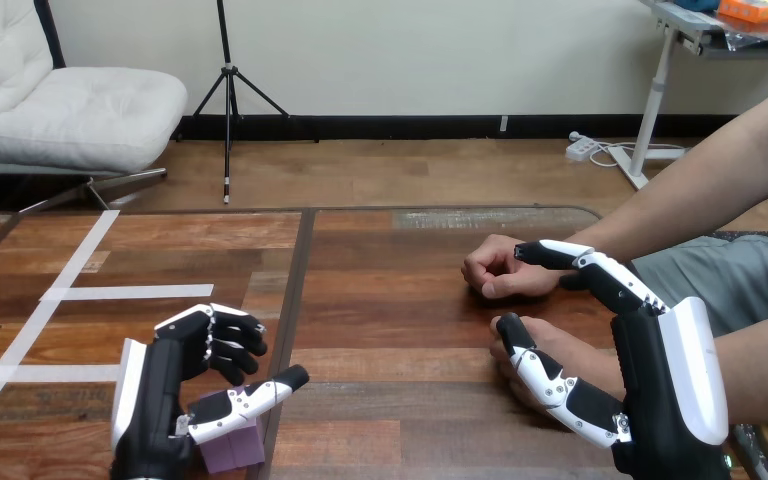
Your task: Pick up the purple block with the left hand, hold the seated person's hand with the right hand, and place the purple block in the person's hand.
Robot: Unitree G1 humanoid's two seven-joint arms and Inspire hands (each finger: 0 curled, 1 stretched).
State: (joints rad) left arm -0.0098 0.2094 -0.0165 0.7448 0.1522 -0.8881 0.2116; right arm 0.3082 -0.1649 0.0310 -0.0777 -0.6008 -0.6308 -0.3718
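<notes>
Two robot hands: both are over the wooden table (400, 300), one at the purple block (232, 447) and one well to the right of it.
Purple block: it sits on the table near the bottom edge of the view, just left of the dark seam that splits the tabletop.
Left hand (155, 400): it is just left of the block and partly over it, with the white back shell turned outward. I cannot tell whether it has hold of the block or only lies against it.
Right hand (660, 400): it is far to the right of the block and spread wide, with the fingers (600, 270) partly bent and the thumb (545, 375) held well apart from them. It grips nothing.
Person's farther hand (495, 270): it is up and to the right of the block, closed in a loose fist on the table. The right hand's fingertips reach to its wrist side.
Person's nearer hand (565, 348): it is right of the block and lies on the table between the right hand's thumb and fingers, with the thumb laid across it.
White tape strips (130, 292): they are on the table up and to the left of the block.
</notes>
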